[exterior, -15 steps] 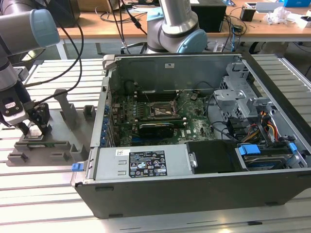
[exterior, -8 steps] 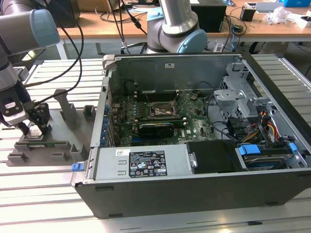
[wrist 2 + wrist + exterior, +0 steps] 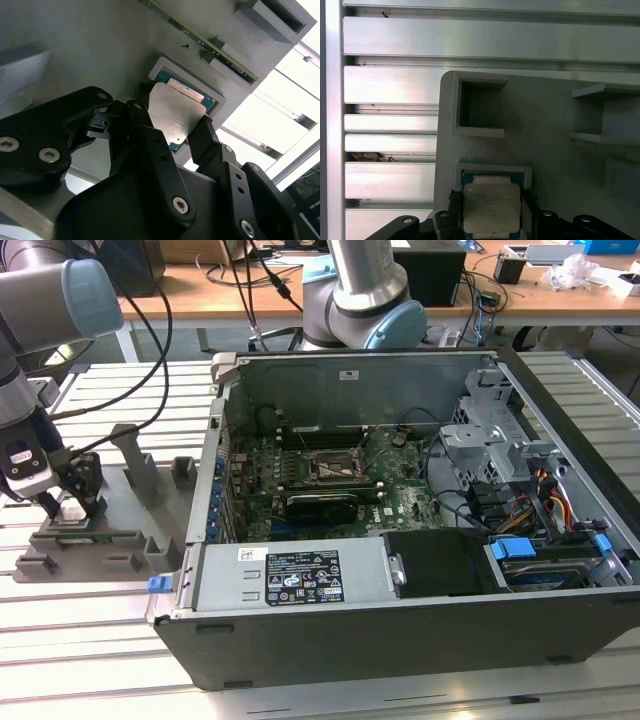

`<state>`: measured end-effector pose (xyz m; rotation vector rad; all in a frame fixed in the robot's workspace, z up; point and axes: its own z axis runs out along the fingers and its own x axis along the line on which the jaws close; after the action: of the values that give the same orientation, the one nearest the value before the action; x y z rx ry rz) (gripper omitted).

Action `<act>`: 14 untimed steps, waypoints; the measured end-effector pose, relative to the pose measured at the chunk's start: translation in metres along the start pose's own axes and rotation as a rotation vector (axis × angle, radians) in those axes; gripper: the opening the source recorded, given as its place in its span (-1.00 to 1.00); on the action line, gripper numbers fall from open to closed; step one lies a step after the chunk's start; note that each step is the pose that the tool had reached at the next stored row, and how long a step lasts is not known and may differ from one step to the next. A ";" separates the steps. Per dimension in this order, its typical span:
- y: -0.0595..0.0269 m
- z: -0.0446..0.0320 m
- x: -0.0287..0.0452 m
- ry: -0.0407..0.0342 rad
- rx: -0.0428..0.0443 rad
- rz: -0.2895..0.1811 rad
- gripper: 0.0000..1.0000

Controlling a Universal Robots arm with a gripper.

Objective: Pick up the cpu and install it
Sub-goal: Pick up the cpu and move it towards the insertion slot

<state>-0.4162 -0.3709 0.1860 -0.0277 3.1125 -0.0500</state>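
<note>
Gripper (image 3: 70,502) is down at the grey holder tray (image 3: 105,540) on the exterior view's left. The tray rests on the slatted alu table (image 3: 90,660), outside the open PC case (image 3: 420,640).

The cpu (image 3: 176,107) sits flat in its square pocket in the tray, silver lid up, green rim showing round it. Not lifted, as far as I can judge. It lies directly under the gripper, btwn the two black fingers (image 3: 150,145). In both wrist views one finger is hard against each of two opposite edges w/ no gap visible, so I read the gripper as clamped on the chip. How firmly, can't say.

Chip is approx square, so no long axis to speak of. The grip line runs straight across it, and the other two edges are free.

Socket (image 3: 330,466) is on the motherboard (image 3: 400,500) inside the case, toward the exterior view's right of the gripper and well apart from it, w/ the case's side wall btwn them. Whether the socket frame is up or down is too small to tell.
</note>
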 end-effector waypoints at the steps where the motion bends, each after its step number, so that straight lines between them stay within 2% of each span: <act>1: 0.0000 0.0000 0.0000 0.0000 0.0000 0.000 0.09; 6: 0.0001 -0.0013 -0.0001 -0.0010 -0.0006 0.000 0.09; 9: -0.0003 -0.0107 -0.0003 0.0000 0.0000 0.000 0.09; 14: -0.0007 -0.0215 -0.0006 0.0000 0.0000 0.000 0.09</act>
<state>-0.4163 -0.3709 0.2076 -0.0276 3.1125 -0.0500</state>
